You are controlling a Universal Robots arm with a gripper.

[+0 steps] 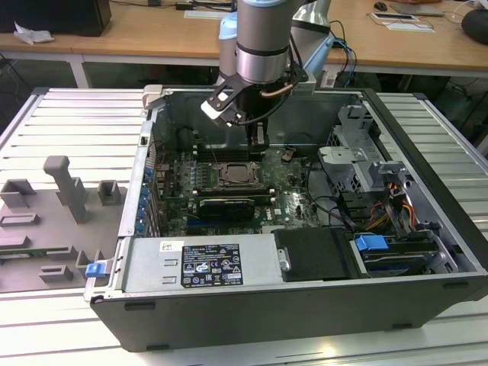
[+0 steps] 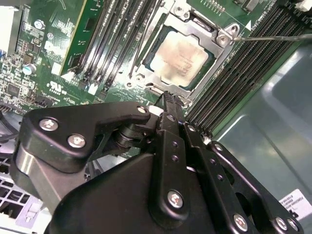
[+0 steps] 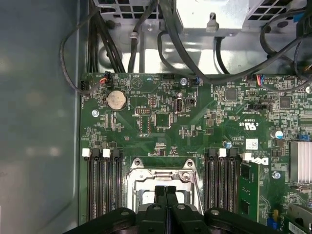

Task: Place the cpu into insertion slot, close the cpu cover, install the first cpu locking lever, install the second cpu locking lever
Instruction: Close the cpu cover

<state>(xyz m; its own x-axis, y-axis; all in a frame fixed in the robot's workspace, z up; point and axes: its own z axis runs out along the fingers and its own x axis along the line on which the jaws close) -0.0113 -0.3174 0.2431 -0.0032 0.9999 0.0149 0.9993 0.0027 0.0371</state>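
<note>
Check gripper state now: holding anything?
Gripper: shut, fingers pressed together with nothing seen between them, poised just above the cpu, which sits in its socket.

Exterior view elevated; 2 close wrist views apparently share insertion slot [image 2: 220, 43] [image 3: 163, 174].

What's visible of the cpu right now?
The cpu is a thin square chip with a dull silver-grey metal top, faintly smudged. It lies flat within the window of the silvery cpu cover, which frames its edges, with memory slots on both sides. The shut gripper hangs over one edge; contact can't be judged.
</note>
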